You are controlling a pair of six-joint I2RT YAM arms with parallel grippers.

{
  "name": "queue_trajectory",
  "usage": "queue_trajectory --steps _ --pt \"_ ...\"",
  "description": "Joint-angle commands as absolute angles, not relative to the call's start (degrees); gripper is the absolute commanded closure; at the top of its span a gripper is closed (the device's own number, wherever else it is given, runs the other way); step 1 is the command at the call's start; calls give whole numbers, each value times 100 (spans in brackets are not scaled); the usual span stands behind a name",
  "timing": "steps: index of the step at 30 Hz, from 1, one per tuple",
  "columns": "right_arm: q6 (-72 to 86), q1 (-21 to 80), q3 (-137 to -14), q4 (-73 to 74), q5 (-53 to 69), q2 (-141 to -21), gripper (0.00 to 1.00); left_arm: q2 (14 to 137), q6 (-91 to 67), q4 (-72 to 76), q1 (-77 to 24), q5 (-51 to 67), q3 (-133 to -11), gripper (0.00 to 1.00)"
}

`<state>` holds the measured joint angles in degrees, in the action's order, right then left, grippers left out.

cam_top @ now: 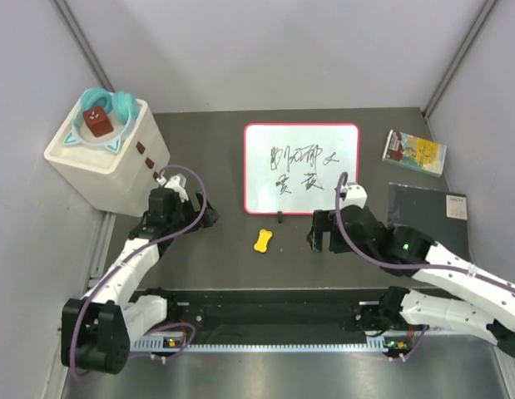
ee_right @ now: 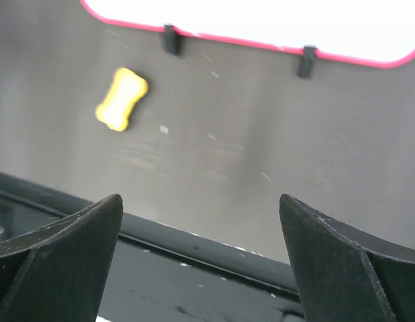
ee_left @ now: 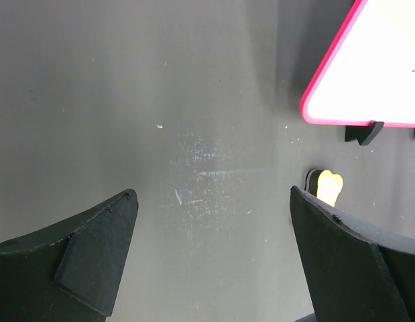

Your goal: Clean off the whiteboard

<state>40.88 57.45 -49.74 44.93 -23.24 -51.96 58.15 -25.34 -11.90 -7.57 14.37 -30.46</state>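
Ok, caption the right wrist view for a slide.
Open right gripper faces a yellow bone-shaped object near the red-framed whiteboard.

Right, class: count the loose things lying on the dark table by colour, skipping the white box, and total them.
White, red-framed (whiteboard): 1
Yellow (bone-shaped piece): 1
Dark grey (flat panel): 1
Multicoloured (booklet): 1
Total: 4
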Motion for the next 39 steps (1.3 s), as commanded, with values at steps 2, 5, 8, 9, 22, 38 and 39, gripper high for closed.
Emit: queue_trajectory --steps 2,5,8,9,22,38,39 --pt "3604 5616 -5080 3911 -1618 -5255 1 5809 -2479 -738 -730 1643 -2979 1" --pt "3637 5599 -5080 3613 -1117 -5537 1 5845 -2479 -756 -738 1591 -2997 1" --pt "3717 5581 -4843 2744 -677 -5721 2 5862 -2479 -817 -730 1591 -3015 1" --pt "3822 5581 -4825 2542 -720 -5817 2 5862 -2479 -809 -729 1608 -3015 1" --pt "5809 6434 -6133 2540 -2830 -7997 1 6038 -2522 -940 -738 1494 -3076 1" --pt "6961 6407 -7190 3164 -2760 -10125 15 5994 -2505 -940 -729 1679 -3041 1" --pt "6978 6416 -7198 3173 -2768 -10169 17 6003 -2505 -932 -729 1705 -3041 1"
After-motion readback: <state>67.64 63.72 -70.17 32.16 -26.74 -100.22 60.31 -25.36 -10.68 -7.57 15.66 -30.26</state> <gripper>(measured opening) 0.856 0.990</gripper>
